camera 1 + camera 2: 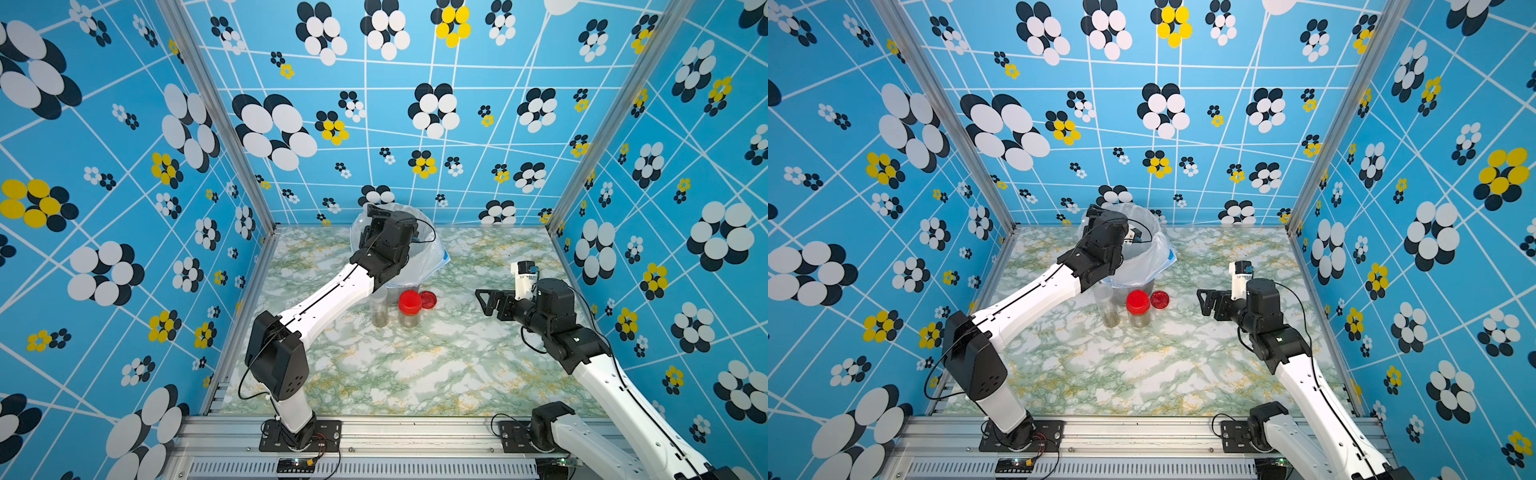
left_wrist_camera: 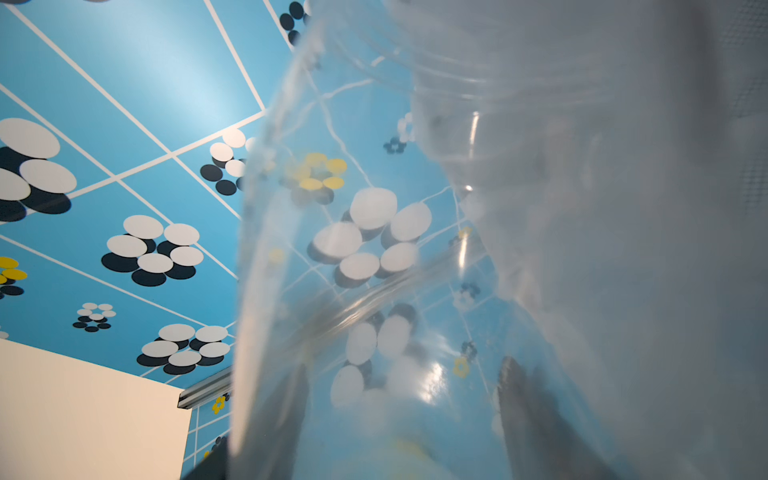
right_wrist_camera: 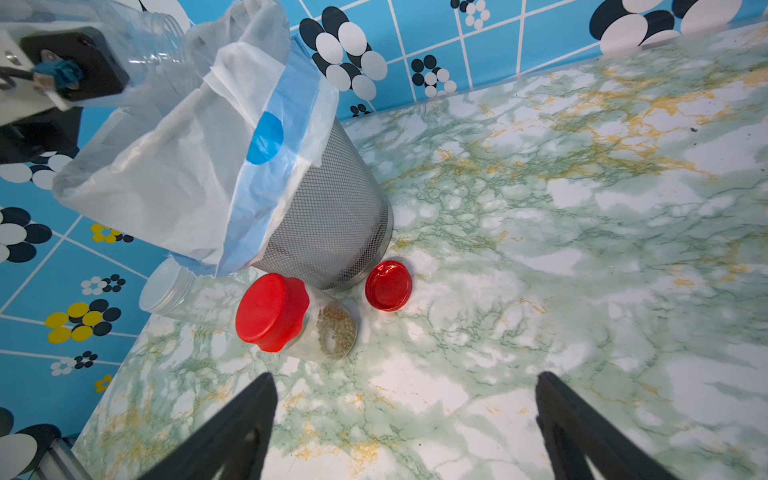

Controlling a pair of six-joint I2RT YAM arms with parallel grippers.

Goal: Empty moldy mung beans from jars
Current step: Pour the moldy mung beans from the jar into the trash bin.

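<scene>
Left gripper [image 2: 405,365] is clamping the uncapped jar [image 3: 153,45] tipped over the bagged bin [image 3: 332,216] to dump it, looking empty, while right gripper [image 3: 405,378] is hanging jaws apart near the loose red lid [image 3: 388,286], beans [image 3: 336,332] sitting in the capped jar [image 3: 307,320] beside the bin.

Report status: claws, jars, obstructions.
Left claw shut on open jar, tipped over lined bin. Right claw open, empty. Two capped jars on table, beans inside. Loose red lid beside bin, no obstruction.
</scene>
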